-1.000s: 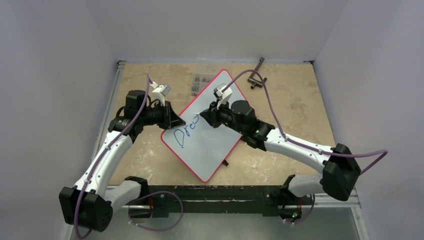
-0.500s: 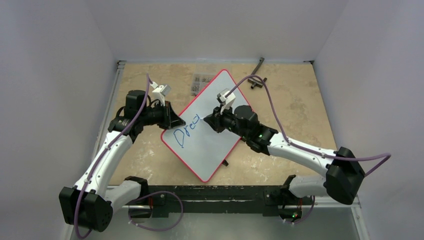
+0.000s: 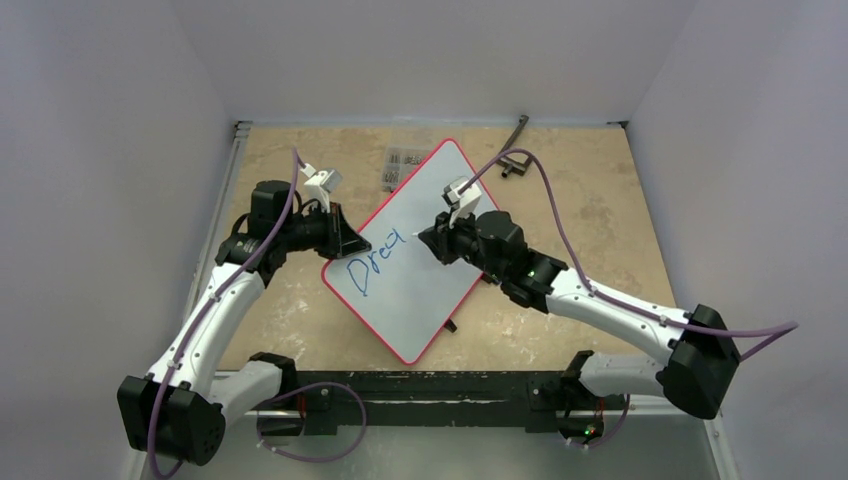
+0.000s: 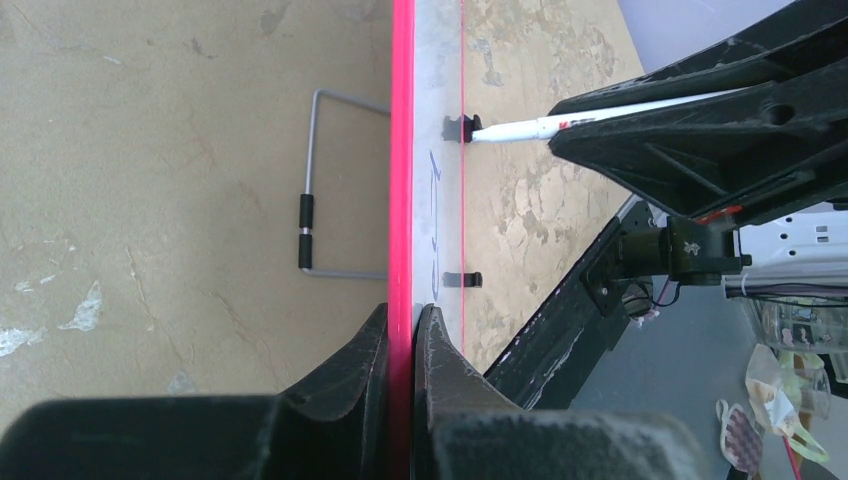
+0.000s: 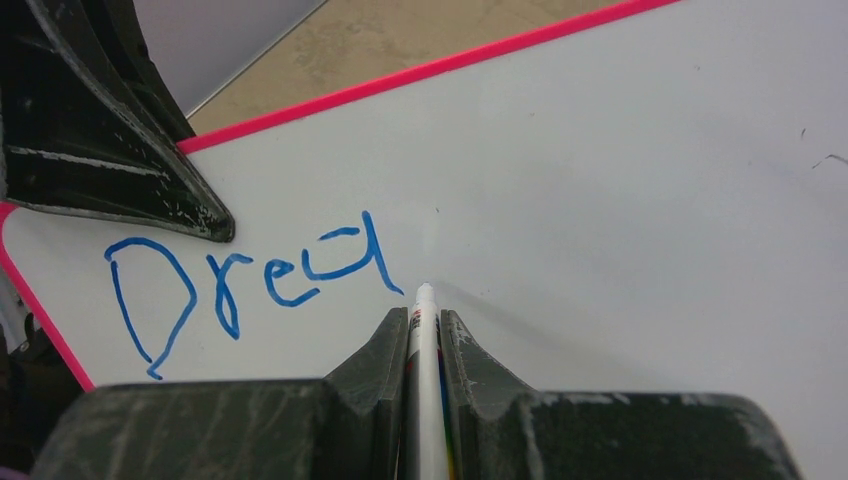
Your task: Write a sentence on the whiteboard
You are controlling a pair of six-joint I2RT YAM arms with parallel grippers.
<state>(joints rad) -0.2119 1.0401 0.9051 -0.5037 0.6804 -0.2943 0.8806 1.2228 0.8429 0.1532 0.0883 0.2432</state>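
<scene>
Whiteboard (image 3: 420, 300) runs diagonally near-left to far-right, left pincer (image 4: 405, 322) pinching it; right pincer (image 5: 424, 330) pinches marker (image 5: 424, 300).

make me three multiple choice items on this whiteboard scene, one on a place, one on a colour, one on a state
1. Where does the left gripper clamp the white rectangular whiteboard with the thin red rim?
A) its rim beside the letter D
B) its far corner
C) its middle

2. What colour is the handwritten lettering?
A) black
B) blue
C) green

3. What is the right gripper doing?
A) standing open
B) shut on the board's rim
C) shut on a slim white marker pen

Answers:
1 A, its jaws pinch the red rim next to the D.
2 B, "Drea" is in blue strokes.
3 C, the pen sits pinched in its jaws, tip toward the board.
</scene>
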